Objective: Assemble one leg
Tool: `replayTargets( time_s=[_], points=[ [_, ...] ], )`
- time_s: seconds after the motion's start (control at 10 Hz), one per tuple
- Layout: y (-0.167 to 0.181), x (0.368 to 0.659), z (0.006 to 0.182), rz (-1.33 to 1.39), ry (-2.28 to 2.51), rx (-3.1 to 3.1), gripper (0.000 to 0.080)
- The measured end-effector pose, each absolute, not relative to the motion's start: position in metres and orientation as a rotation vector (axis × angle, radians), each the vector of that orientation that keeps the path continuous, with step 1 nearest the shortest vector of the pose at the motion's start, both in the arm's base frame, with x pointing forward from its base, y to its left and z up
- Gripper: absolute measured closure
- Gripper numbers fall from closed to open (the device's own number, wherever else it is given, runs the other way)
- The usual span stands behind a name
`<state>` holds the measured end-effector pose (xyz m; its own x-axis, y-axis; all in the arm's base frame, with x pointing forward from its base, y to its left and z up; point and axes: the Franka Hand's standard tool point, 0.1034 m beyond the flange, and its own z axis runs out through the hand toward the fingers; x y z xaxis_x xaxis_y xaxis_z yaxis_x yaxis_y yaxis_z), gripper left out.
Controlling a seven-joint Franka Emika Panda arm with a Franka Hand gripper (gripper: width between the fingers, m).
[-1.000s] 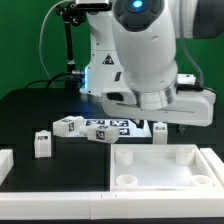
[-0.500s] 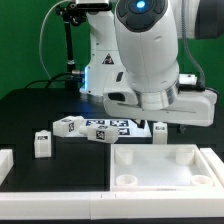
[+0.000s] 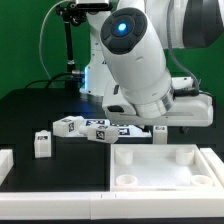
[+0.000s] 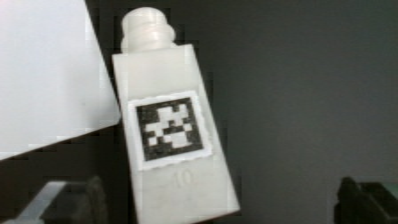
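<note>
In the wrist view a leg [image 4: 169,120], a white post with a round peg at one end and a black-and-white tag on its face, lies on the dark table. My gripper [image 4: 217,200] is open above it. Its two dark fingertips [image 4: 63,200] show at the frame edge, with the leg's plain end between them, close to one finger and touching neither. In the exterior view the fingertips show below the hand. The leg [image 3: 160,130] beside the arm there may be the same one. Three more legs [image 3: 43,143] [image 3: 68,126] [image 3: 100,133] lie to the exterior view's left.
The large white tray-like panel [image 3: 160,165] with round corner sockets lies at the front. The marker board [image 3: 118,126] lies behind it, under the arm. A white part [image 3: 5,165] sits at the exterior view's left edge. A flat white surface [image 4: 45,70] lies beside the leg.
The arm's upper body has swung toward the exterior view's left and turned. The legs, the panel and the marker board have not moved.
</note>
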<state>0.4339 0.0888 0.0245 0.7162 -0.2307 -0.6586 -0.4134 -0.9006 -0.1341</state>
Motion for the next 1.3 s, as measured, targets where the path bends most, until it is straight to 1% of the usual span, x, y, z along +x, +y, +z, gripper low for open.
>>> replayTargets(
  time_s=[0.2,0.4,0.6,0.8,1.0,1.1,1.2,1.3],
  points=[
    [0.078,0.427,0.018,1.004,0.453,-2.711,0.0151],
    [0.056,0.418,0.009,1.055,0.415,-2.737,0.0151],
    [0.061,0.42,0.012,1.057,0.459,-2.746,0.0151],
    [0.058,0.42,0.011,1.058,0.468,-2.743,0.0163],
    [0.058,0.42,0.011,1.058,0.47,-2.743,0.0518],
    [0.057,0.42,0.011,1.058,0.471,-2.742,0.0656],
    [0.057,0.42,0.011,1.058,0.472,-2.742,0.0656],
    [0.057,0.42,0.011,1.057,0.473,-2.741,0.0772]
  ],
)
